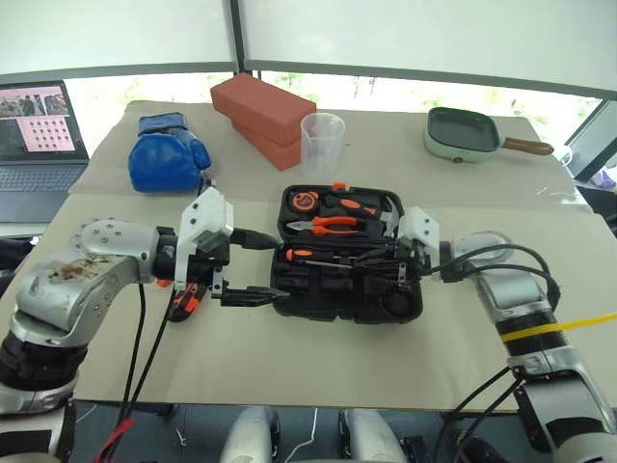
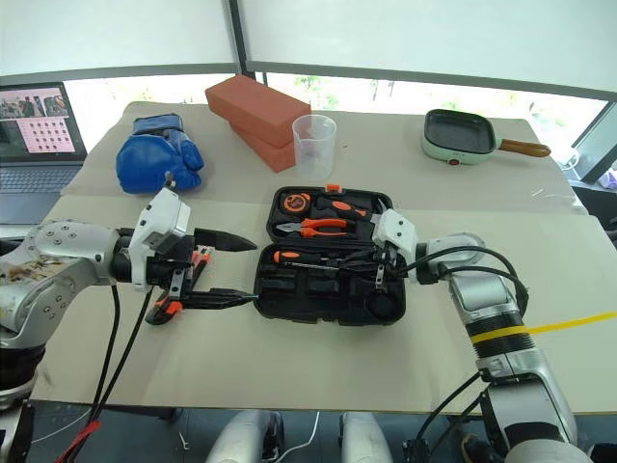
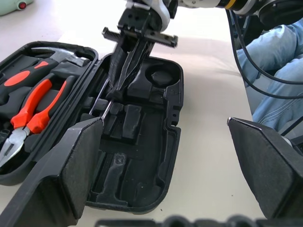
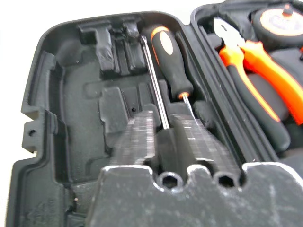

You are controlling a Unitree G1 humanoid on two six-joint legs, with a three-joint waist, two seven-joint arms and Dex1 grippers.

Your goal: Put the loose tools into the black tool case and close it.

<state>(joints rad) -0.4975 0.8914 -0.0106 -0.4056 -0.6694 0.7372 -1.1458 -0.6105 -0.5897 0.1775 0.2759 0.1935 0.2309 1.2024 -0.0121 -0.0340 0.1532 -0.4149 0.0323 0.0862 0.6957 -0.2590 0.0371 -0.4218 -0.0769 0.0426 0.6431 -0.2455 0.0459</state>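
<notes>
Right wrist view: two screwdrivers [image 4: 165, 52] in one black tool case [image 4: 52, 118].

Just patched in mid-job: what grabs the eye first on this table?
The black tool case lies open at the table's centre, orange-handled pliers in its far half. The right gripper reaches into the near half, shut on a screwdriver handle, while the left gripper is open at the case's left edge. A blue boxing glove sits far left.
</notes>
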